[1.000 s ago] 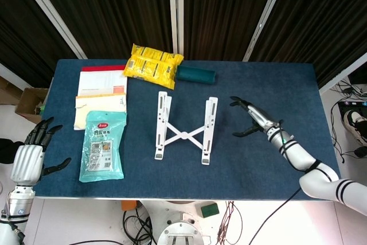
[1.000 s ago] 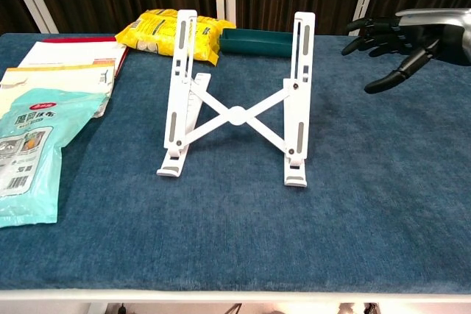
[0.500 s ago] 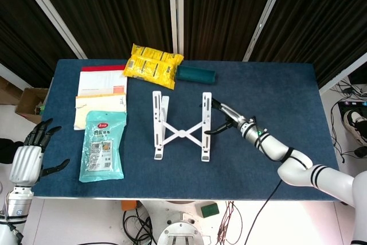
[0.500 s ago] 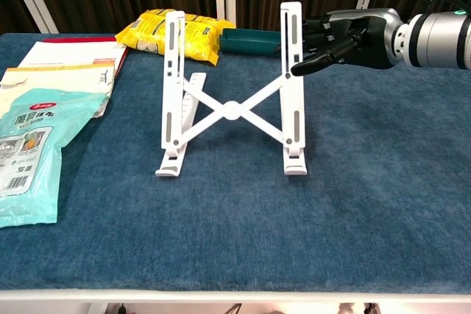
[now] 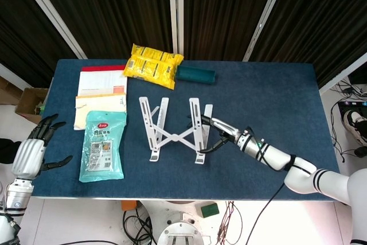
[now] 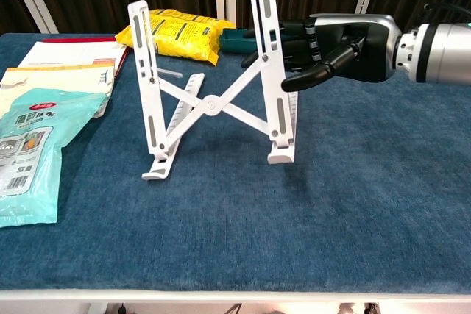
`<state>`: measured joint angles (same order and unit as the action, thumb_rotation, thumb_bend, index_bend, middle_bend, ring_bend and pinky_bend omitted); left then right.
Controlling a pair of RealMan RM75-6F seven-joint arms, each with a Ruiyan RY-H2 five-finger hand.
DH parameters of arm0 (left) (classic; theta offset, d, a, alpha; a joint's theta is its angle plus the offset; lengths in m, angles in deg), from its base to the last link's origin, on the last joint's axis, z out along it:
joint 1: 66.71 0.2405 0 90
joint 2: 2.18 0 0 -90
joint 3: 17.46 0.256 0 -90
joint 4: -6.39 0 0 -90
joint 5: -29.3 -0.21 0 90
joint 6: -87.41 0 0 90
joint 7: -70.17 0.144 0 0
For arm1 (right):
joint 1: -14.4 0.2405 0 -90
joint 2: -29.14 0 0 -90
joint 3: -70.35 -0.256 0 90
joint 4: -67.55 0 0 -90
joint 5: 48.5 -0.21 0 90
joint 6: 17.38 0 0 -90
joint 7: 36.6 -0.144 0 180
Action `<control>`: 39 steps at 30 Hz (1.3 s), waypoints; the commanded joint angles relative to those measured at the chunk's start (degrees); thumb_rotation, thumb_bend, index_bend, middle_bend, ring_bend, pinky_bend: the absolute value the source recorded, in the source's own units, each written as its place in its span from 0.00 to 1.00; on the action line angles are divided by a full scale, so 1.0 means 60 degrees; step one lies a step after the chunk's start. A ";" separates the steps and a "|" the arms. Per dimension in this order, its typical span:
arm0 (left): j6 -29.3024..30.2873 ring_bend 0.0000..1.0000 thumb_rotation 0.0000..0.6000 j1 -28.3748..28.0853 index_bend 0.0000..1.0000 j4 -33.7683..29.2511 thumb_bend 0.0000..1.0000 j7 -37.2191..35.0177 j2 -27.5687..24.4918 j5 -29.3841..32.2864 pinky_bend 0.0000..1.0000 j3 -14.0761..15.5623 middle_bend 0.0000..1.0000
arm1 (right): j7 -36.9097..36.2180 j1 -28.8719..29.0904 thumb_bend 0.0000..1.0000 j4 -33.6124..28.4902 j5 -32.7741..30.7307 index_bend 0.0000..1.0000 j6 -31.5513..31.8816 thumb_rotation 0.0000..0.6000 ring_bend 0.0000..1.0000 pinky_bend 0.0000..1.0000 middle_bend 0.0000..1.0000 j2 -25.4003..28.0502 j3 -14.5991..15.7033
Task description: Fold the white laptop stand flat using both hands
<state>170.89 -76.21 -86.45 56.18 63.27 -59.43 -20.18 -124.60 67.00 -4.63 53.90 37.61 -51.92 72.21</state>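
I have the right hand (image 6: pixel 324 45) up against the right upright of the white laptop stand (image 6: pixel 210 101), fingers (image 6: pixel 283 34) curled toward the bar and thumb forward on its near side; I cannot tell whether it truly grips the bar or only presses on it; the stand sits near the middle of the blue table (image 6: pixel 353 204), raised and leaning, its two long arms crossed by an X brace, left foot on the cloth, right foot lifted off it; my left hand (image 5: pixel 34 150) hangs off the table's left edge, fingers spread, holding nothing; left of the stand lies a teal pouch (image 5: pixel 103 147), beyond it some white and red papers (image 5: pixel 100 87); at the far side are a yellow snack bag (image 5: pixel 152 64) and, just right of it, a dark green case (image 5: pixel 195 74).
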 commanded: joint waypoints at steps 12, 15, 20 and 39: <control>-0.1083 0.03 1.00 -0.0795 0.16 0.0258 0.13 -0.1119 -0.0156 -0.0015 0.16 -0.0123 0.05 | 0.1662 -0.0802 0.02 -0.1779 0.0852 0.13 0.1817 1.00 0.05 0.00 0.25 0.0577 0.1236; -0.1082 0.03 1.00 -0.0812 0.16 0.0265 0.13 -0.1090 -0.0136 -0.0065 0.16 -0.0073 0.05 | 0.1619 -0.0934 0.03 -0.1808 0.0646 0.13 0.1832 1.00 0.05 0.00 0.25 0.0338 0.1340; -0.1012 0.03 1.00 -0.0748 0.16 0.0254 0.13 -0.1003 -0.0142 -0.0080 0.16 0.0027 0.05 | 0.1107 -0.1176 0.05 -0.1681 0.0106 0.13 0.1722 1.00 0.05 0.00 0.25 -0.0092 0.1469; -0.1226 0.03 1.00 -0.1025 0.16 0.0503 0.12 -0.1257 0.0061 -0.0023 0.16 -0.0037 0.05 | -0.0556 -0.1465 0.09 -0.1643 -0.0180 0.14 0.2034 1.00 0.05 0.00 0.25 -0.0242 0.1587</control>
<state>163.83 -82.01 -83.74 48.99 63.38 -59.59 -20.16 -130.64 58.34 -14.39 51.72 48.17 -54.83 82.10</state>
